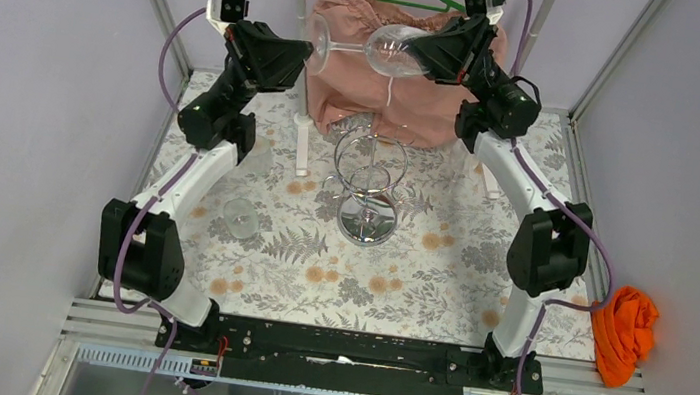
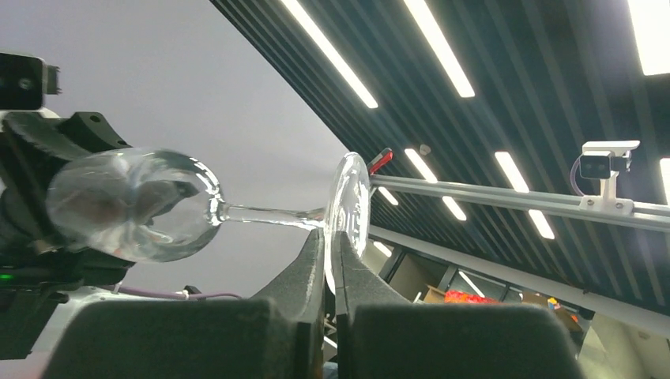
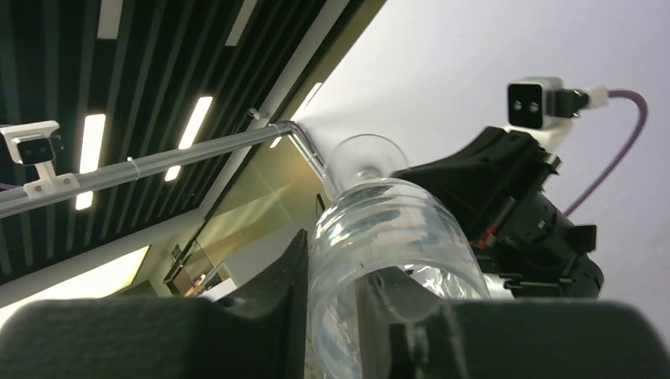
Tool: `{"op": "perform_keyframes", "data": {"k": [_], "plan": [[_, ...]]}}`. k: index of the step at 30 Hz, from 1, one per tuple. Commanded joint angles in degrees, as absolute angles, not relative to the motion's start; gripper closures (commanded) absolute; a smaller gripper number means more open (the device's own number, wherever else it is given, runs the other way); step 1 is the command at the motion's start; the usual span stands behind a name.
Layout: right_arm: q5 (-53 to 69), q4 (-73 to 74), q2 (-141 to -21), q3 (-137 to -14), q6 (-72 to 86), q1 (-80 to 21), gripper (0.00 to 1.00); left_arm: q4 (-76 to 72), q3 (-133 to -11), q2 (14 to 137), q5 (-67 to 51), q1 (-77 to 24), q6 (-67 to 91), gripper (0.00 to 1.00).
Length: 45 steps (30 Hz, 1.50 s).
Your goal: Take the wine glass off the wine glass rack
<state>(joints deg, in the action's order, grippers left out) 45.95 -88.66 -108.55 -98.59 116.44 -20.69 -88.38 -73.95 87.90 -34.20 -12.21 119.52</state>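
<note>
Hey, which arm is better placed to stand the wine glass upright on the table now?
Probably the right. The right hand straddles the bowl of the wine glass, leaving the foot free to land first. The left hand only pinches the foot's thin edge, so it would get in the way.

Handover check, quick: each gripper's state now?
Left gripper: shut on the glass, at its foot.
Right gripper: jaws straddle its bowl wall; grip cannot be told.

My wine glass (image 1: 369, 48) is clear and lies on its side high in the air. Its foot points left, pinched edge-on in my left gripper (image 2: 332, 237), and its bowl points right, its wall between my right fingers (image 3: 288, 276). Below it, well apart, the chrome wine glass rack (image 1: 369, 185) stands upright on its round mirrored base.
</note>
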Motion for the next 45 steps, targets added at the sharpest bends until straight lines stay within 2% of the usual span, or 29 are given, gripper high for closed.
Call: {"op": "perform_keyframes", "data": {"k": [1,4,6,9,14,18,25,31,35,38,41,45], "plan": [[47.6,-98.5,-105.8,-98.5,114.0,-22.7,0.81,-92.4,-72.8,87.5,-36.0,-13.1,129.2,1.0],[47.4,-98.4,-104.5,-97.1,113.7,-22.7,0.93,-92.4,-72.8,87.6,-36.6,-13.1,128.9,1.0],[47.7,-97.9,-103.6,-96.0,113.6,-22.6,1.0,-92.3,-73.0,87.4,-36.9,-13.1,128.5,0.97],[48.5,-96.2,-102.2,-94.5,112.7,-22.6,1.0,-92.2,-73.3,86.8,-37.0,-13.1,128.0,0.89],[48.9,-93.6,-98.9,-90.7,109.2,-22.7,1.0,-91.9,-73.0,85.7,-37.1,-13.1,126.5,0.63],[49.1,-90.5,-95.0,-87.6,105.1,-22.7,1.0,-91.8,-72.5,85.1,-37.3,-13.1,125.7,0.51],[50.5,-83.3,-86.9,-82.8,97.6,-22.7,1.0,-90.5,-71.3,84.0,-38.0,-12.7,123.7,0.36],[51.1,-74.2,-80.3,-80.3,90.0,-22.6,1.0,-83.8,-69.6,81.6,-40.9,-11.3,117.4,0.31],[52.1,-62.7,-75.4,-79.6,80.9,-22.7,1.0,-68.3,-68.5,77.7,-45.2,-9.9,106.0,0.31],[51.9,-46.1,-71.2,-80.8,69.9,-22.7,1.0,-43.5,-71.0,73.4,-46.5,-9.5,88.2,0.32],[48.4,-25.7,-67.1,-83.9,56.1,-22.7,1.0,-11.0,-80.1,70.2,-40.3,-9.6,65.5,0.32],[40.7,-6.0,-62.5,-87.1,43.1,-22.6,1.0,13.7,-89.6,69.5,-29.3,-9.7,49.6,0.31]]}}
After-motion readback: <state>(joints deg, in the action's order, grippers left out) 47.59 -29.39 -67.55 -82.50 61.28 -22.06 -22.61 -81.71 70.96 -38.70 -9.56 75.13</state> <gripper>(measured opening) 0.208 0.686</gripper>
